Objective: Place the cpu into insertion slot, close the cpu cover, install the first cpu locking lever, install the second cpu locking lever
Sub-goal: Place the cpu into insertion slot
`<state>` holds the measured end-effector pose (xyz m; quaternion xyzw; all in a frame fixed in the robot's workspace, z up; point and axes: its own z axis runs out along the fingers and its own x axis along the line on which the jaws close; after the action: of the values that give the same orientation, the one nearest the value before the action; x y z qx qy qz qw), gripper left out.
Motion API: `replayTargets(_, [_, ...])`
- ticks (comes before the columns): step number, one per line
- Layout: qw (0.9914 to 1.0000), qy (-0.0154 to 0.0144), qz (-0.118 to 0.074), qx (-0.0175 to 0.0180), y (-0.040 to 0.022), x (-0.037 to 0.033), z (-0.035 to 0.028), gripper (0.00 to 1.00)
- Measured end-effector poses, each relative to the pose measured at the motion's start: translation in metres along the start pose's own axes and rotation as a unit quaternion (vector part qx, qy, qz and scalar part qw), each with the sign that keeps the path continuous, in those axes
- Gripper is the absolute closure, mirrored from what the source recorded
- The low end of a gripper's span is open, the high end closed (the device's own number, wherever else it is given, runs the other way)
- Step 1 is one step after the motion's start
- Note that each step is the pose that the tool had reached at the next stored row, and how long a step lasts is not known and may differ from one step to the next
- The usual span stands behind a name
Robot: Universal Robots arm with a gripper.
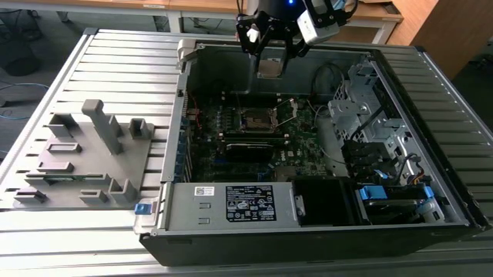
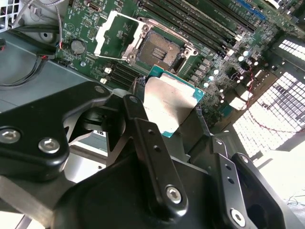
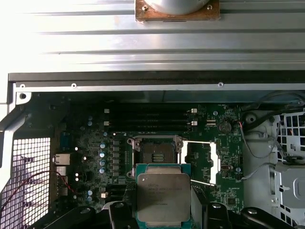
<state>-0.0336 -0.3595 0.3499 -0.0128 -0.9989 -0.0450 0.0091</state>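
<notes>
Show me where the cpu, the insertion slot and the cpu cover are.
cpu (image 3: 163, 196): first wrist view, middle of its grey metal top.
insertion slot (image 3: 155, 153): first wrist view, dark centre of the socket.
cpu cover (image 3: 214, 162): first wrist view, the open frame's bar farthest from the slot.

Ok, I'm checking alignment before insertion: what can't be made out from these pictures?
- Underside of the cpu: turned away in both wrist views.
- Where the gripper's fingers grip the cpu's edges: covered by the fingers themselves in the second wrist view.
- Contacts of the insertion slot: too small in the exterior view.
</notes>
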Motion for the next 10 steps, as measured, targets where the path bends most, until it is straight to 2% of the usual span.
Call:
replayTargets(3, [1.0,0.0,0.0,-0.0001,-0.0002,-0.0001,0.0028,0.46])
replayTargets(10, [1.0,0.0,0.0,0.0,-0.0004,-0.0001,0.0047,0.46])
